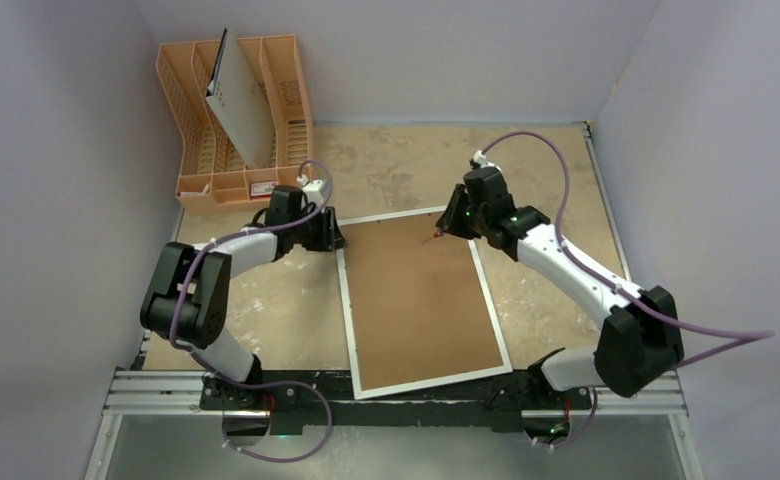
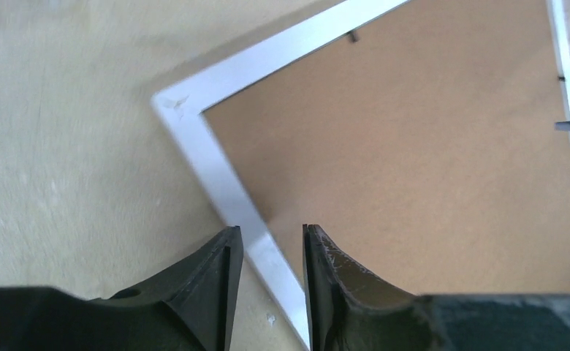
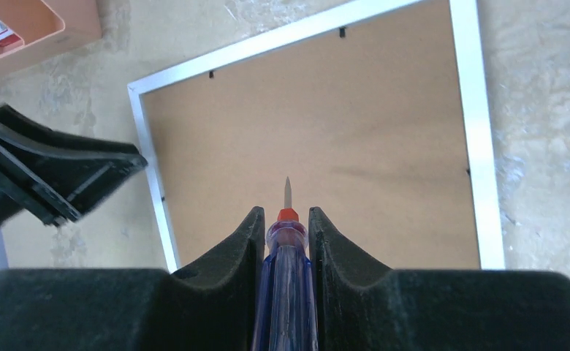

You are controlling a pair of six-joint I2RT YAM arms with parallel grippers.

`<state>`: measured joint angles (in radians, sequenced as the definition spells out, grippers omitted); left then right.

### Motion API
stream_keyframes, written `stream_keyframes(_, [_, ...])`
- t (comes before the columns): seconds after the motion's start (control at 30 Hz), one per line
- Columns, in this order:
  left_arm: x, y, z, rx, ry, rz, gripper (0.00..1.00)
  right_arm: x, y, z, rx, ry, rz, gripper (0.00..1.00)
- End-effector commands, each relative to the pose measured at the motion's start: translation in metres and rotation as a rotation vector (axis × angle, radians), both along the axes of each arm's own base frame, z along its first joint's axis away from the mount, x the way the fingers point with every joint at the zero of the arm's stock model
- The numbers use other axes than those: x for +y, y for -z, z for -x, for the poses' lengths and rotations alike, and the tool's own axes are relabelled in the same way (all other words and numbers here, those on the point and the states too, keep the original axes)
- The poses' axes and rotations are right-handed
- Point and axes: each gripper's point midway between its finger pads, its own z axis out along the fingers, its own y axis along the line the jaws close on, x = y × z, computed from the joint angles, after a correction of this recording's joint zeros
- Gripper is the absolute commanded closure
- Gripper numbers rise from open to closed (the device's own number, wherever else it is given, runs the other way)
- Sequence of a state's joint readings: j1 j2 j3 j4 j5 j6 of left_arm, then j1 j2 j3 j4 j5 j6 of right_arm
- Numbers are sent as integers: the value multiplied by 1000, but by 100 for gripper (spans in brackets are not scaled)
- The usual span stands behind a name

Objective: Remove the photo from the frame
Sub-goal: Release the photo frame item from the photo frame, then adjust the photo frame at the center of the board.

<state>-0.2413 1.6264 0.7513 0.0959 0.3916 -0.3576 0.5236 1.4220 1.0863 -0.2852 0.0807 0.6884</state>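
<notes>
The frame (image 1: pixel 421 300) lies face down on the table with its brown fibreboard back up and a narrow white border around it. The photo is hidden under that back. My left gripper (image 1: pixel 328 238) hovers at the frame's far-left corner. Its jaws (image 2: pixel 271 234) are open, and the white border (image 2: pixel 216 168) runs beneath the gap. My right gripper (image 1: pixel 444 232) is over the frame's far edge. It (image 3: pixel 283 216) is shut on a screwdriver (image 3: pixel 287 278) with a clear blue handle and an orange collar. The metal tip points at the brown back (image 3: pixel 304 124).
An orange plastic rack (image 1: pixel 231 150) stands at the far left, holding a leaning grey-white board with small holes (image 1: pixel 238 105). Small dark tabs (image 3: pixel 342 31) sit along the frame's inner edge. My left gripper's fingers (image 3: pixel 55 175) show in the right wrist view.
</notes>
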Motion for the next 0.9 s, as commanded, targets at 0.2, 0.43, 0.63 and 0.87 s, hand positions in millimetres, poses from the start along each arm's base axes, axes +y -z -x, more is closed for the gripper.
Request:
stream_keyframes(0.2, [-42, -82, -54, -320, 539, -168, 53, -23, -24, 29, -81, 1, -80, 100])
stream_keyframes(0.43, [-71, -45, -75, -238, 759, -236, 53, -31, -27, 40, -89, 1, -82, 100])
stream_keyframes(0.63, [-74, -19, -91, -217, 786, -291, 53, -38, -29, 45, -95, 11, -75, 100])
stream_keyframes(0.87, [-69, -6, -100, -204, 795, -348, 53, -40, -27, 47, -88, 12, -75, 100])
